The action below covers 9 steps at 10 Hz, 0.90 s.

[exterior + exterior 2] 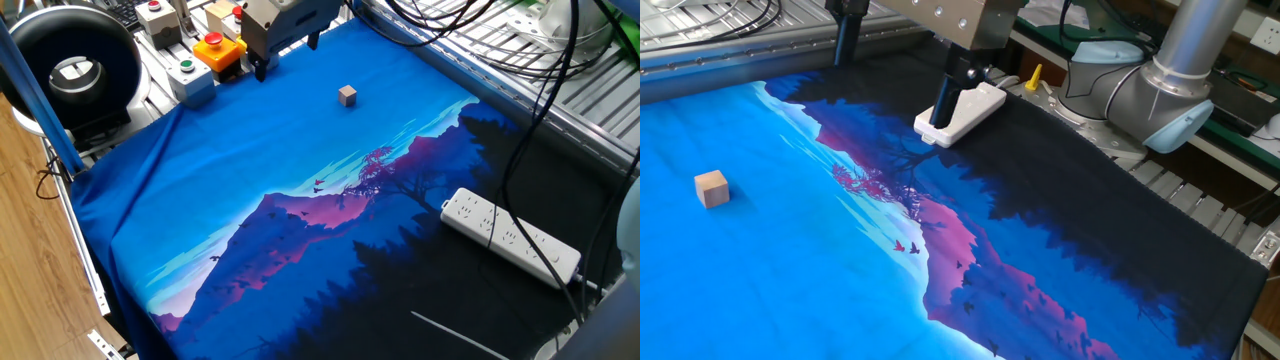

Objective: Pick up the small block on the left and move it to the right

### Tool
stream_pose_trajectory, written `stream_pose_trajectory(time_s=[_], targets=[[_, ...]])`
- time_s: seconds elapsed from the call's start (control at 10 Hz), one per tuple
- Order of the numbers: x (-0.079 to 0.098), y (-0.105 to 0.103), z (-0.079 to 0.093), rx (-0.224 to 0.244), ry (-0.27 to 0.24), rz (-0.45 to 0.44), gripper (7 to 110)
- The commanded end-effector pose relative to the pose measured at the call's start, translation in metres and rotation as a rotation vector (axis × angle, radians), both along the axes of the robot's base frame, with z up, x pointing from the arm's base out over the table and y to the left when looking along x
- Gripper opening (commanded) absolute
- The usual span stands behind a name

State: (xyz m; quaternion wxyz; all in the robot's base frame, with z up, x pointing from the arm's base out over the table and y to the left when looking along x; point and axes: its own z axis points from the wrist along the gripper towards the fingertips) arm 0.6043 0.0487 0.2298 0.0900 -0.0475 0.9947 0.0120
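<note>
Block untouched on cloth; gripper raised and apart from it.

The small block (347, 95) sits alone on the light-blue part of the printed cloth (250, 180). The gripper (288, 50) hangs above the cloth's far edge, at about ten o'clock from the block (well clear), fingers (947, 100) spread and holding nothing.

A: What stands around the small block (347, 95)?
B: Bare blue cloth (270, 160) on every side; the counter there is open.

A: And the obstacles?
B: Button boxes (205, 55) crowd the far left edge beside the claw (285, 55). A white power strip (510, 237) lies well apart, at the near right.
</note>
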Motion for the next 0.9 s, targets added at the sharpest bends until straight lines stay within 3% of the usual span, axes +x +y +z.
stream_pose_trajectory(time_s=[0.0, 0.1, 0.2, 0.3, 0.4, 0.5, 0.8], targets=[[0.001, 0.002, -0.001, 0.007, 0.000, 0.013, 7], [0.001, 0.006, -0.001, 0.025, 0.002, 0.010, 7], [-0.020, 0.034, 0.001, 0.133, 0.084, 0.013, 7], [-0.015, 0.059, 0.008, 0.240, 0.057, 0.038, 22], [-0.016, 0.045, 0.004, 0.181, 0.065, 0.031, 22], [-0.017, 0.044, 0.004, 0.175, 0.067, 0.030, 107], [-0.016, 0.045, 0.006, 0.180, 0.060, 0.034, 107]])
